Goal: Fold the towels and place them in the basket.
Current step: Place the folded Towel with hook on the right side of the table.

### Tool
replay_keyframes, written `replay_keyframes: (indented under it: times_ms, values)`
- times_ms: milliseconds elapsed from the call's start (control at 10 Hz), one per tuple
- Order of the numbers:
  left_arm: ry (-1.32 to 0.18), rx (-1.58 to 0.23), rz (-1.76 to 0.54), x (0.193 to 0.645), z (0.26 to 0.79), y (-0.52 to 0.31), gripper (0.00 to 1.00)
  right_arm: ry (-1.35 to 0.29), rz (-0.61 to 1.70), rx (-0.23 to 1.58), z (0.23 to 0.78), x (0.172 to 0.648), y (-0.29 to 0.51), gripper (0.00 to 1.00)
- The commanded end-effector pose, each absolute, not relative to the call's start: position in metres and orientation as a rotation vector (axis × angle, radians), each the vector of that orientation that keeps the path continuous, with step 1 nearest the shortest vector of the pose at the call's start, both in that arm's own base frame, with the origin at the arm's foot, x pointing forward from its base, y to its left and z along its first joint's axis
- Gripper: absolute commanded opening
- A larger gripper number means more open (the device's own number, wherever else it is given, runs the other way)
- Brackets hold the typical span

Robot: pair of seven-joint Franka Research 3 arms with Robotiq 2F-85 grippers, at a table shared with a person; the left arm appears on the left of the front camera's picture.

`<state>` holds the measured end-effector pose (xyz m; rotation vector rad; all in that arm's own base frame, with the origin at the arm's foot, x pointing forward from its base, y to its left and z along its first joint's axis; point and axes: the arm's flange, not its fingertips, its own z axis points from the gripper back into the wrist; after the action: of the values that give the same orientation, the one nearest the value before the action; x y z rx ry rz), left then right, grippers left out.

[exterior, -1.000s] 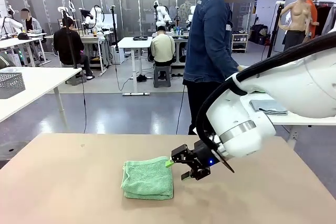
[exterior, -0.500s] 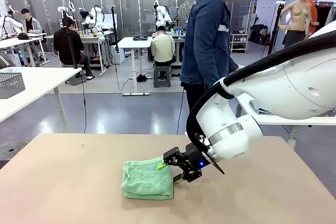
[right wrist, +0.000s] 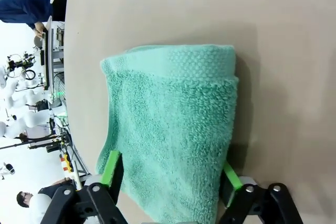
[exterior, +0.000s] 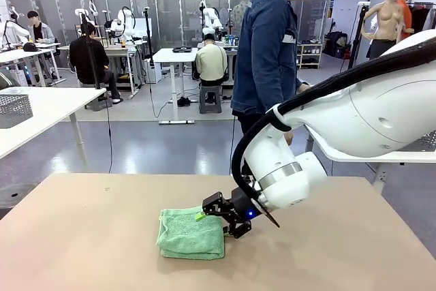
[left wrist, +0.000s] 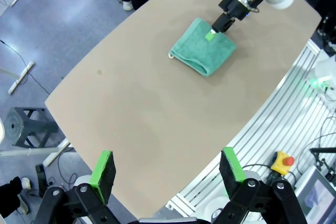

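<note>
Two arms work at this tan table [left wrist: 131, 119], and the job looks to be past folding and into picking up. Farthest left in the front view, a grey mesh basket [exterior: 13, 109] sits on a white side table, well apart from the work; I cannot tell whether it is the one the towel is meant for. The left gripper [left wrist: 167, 174] hangs high over the near side of the table with its jaws wide apart and nothing between them, taking no part for now. Near the middle of the table lies the mint green towel [exterior: 192, 233], folded into a thick, squarish pad that lies flat. At its right edge is the right gripper [exterior: 214, 224], reaching in low and slanting down toward the tabletop. In the right wrist view its green pads [right wrist: 111, 167] straddle the folded stack with the cloth between them, but I cannot tell whether they are pressing on it or only bracketing it. A person [exterior: 269, 52] stands beyond the far edge. The next move likely calls for a firm pinch through every layer, then a lift that keeps the fold from dropping open on the way to the basket.
</note>
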<state>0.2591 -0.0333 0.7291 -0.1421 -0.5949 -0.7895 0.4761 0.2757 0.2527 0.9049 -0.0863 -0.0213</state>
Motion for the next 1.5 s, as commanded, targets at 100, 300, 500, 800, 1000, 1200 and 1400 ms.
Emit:
replay_keyframes:
  times_ms: [100, 300, 500, 800, 1000, 1200, 1400]
  values:
    - [-0.597, -0.131, -0.77, 0.259, 0.73, -0.034, 1.0, -0.113, -0.062, 0.897, 0.248, 0.475, 0.291, 0.22]
    - [-0.597, -0.131, -0.77, 0.259, 0.73, -0.034, 1.0, -0.117, -0.072, 0.884, 0.253, 0.474, 0.298, 0.0]
    - [-0.597, -0.131, -0.77, 0.259, 0.73, -0.034, 1.0, -0.12, -0.08, 0.879, 0.253, 0.472, 0.301, 0.01]
    - [-0.597, -0.131, -0.77, 0.259, 0.73, -0.034, 1.0, -0.124, -0.089, 0.864, 0.259, 0.468, 0.304, 0.0]
    - [-0.597, -0.131, -0.77, 0.259, 0.73, -0.034, 1.0, -0.119, -0.112, 0.835, 0.266, 0.466, 0.308, 0.0]
    - [-0.597, -0.131, -0.77, 0.259, 0.73, -0.034, 1.0, -0.114, -0.07, 0.86, 0.257, 0.468, 0.3, 0.0]
    - [-0.597, -0.131, -0.77, 0.259, 0.73, -0.034, 1.0, -0.114, -0.07, 0.86, 0.257, 0.468, 0.3, 0.0]
